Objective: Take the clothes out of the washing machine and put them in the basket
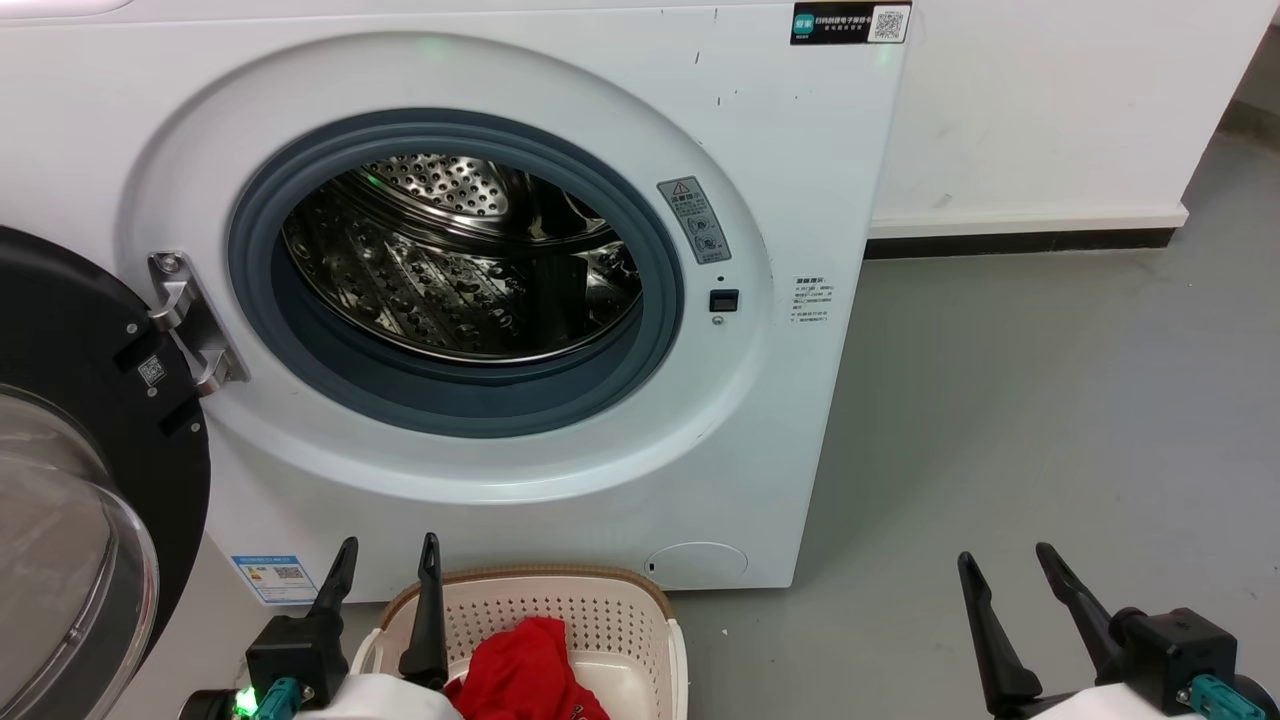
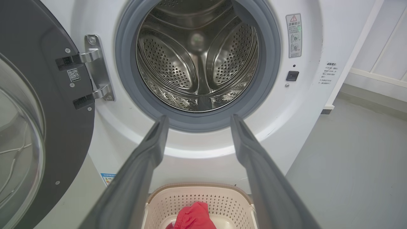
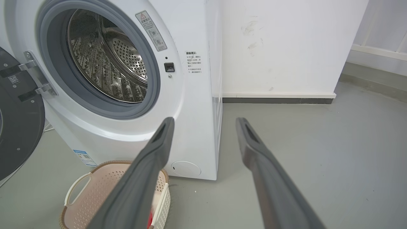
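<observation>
The clothes lie in the basket at lower centre, below the washing machine, whose drum looks empty. Left gripper and right gripper hold jaws wide and bare; the left, near the basket's rim, could snag the cloth and drag it out

My head camera looks forward and down from close before the large white front-loading washing machine, its round grey-rimmed porthole in the upper middle. My left wrist camera faces almost straight into the perforated steel drum, from nearer. My right wrist camera sits off to the right, seeing the machine at a slant beside grey floor and white wall. All three share the porthole and the cream perforated plastic basket below it
</observation>
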Tool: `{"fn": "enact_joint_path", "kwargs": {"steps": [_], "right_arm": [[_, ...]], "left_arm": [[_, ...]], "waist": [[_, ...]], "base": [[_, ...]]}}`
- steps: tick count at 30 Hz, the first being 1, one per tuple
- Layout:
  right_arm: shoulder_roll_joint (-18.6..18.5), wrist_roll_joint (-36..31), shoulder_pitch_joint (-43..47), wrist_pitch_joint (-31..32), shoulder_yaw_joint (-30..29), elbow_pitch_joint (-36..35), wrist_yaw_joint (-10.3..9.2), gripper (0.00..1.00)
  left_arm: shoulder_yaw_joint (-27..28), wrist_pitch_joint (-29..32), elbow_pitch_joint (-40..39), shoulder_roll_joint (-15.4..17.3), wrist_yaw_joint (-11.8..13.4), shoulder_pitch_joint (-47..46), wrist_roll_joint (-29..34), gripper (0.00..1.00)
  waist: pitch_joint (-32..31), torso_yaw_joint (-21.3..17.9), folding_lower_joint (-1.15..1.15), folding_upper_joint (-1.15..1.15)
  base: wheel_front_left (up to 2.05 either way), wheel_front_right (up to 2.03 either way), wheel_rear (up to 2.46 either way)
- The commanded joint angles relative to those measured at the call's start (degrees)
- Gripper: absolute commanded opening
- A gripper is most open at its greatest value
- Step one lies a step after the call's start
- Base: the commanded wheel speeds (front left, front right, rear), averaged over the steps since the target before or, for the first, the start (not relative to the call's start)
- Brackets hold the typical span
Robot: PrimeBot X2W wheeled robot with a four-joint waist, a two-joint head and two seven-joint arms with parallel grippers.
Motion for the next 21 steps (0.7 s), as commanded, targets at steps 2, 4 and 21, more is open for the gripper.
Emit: {"fn": "enact_joint_path", "kwargs": {"steps": [2,4,21], "right_arm": [[0.12,-0.36,-0.42,-0.25,0.01,0.1,-0.04,1.0],[0.12,-0.48,-0.47,-0.23,0.0,0.04,-0.04,1.0],[-0.9,14.54,-2.55,-0.3,-0.08,4.21,0.0,0.0]], "left_arm": [[-0.05,0.02,-0.01,0.34,0.28,0.35,-0.34,1.0],[-0.12,0.09,-0.02,0.39,0.41,0.3,-0.41,1.0],[1.53,2.41,3.19,-0.44,-1.31,-1.84,-13.34,0.0]], "waist": [[0.08,-0.01,0.0,0.0],[0.14,-0.01,0.0,0.0],[0.64,0.1,0.0,0.0]], "base": [[0.0,0.0,0.0],[0.0,0.0,0.0],[0.0,0.0,0.0]]}}
